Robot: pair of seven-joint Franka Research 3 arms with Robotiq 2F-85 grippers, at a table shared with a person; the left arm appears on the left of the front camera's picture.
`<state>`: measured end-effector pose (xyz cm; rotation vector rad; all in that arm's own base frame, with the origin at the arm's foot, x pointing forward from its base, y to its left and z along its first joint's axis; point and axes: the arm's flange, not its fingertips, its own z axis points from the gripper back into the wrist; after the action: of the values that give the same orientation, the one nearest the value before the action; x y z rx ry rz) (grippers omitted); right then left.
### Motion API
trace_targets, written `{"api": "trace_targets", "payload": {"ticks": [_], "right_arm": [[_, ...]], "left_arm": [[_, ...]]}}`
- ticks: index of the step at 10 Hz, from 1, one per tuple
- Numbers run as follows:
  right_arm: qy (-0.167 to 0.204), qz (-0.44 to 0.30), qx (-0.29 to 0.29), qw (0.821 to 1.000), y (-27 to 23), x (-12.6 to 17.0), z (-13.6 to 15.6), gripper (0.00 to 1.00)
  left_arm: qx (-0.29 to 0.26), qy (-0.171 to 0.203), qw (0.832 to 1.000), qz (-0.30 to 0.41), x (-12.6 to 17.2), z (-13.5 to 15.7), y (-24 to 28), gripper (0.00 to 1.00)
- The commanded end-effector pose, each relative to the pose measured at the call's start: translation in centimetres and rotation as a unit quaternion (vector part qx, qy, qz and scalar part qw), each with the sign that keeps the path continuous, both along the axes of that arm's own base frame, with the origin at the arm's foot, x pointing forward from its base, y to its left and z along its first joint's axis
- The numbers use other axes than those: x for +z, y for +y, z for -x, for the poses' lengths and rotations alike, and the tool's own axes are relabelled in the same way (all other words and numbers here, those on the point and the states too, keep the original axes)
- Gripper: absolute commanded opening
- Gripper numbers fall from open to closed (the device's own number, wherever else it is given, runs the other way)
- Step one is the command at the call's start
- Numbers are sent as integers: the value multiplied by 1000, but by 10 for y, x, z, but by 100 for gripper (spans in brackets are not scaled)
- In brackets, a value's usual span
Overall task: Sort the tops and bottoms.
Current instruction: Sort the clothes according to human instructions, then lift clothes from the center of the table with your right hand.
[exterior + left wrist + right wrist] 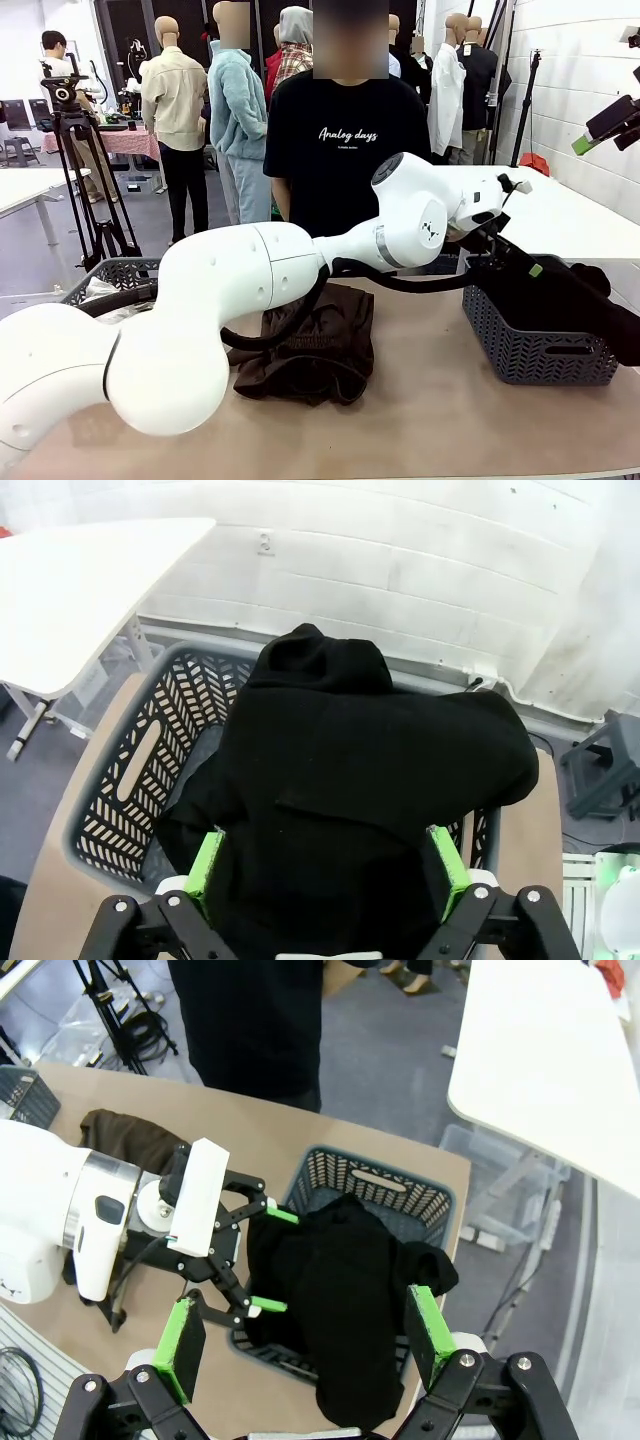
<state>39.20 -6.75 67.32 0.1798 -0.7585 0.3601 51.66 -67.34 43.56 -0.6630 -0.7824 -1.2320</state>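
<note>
Your left fingers (207, 875) are hanging wide open and empty, straddling the soft black fabric garment (370, 760), which is probably limp; consider pinching a bunched fold between them.

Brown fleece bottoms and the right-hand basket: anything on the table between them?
Bare tabletop in the front view between the brown fleece bottoms and the basket; the left arm's black cable crosses above it.

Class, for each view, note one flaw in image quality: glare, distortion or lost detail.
Front view: the near white arm looms large. Left wrist view: the black garment is too dark to show folds. Right wrist view: the white table glares.
</note>
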Motion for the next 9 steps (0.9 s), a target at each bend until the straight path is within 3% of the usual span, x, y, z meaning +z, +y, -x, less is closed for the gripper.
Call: {"api": "trace_targets", "payload": {"ticks": [1,9], "right_arm": [[-2,1,3,1000,0,0,-2,100],[-2,1,3,1000,0,0,-2,100]], "left_arm": [[3,-13,1000,-4,-2,-2,1,100],[3,-13,1000,-4,-2,-2,1,100]]}}
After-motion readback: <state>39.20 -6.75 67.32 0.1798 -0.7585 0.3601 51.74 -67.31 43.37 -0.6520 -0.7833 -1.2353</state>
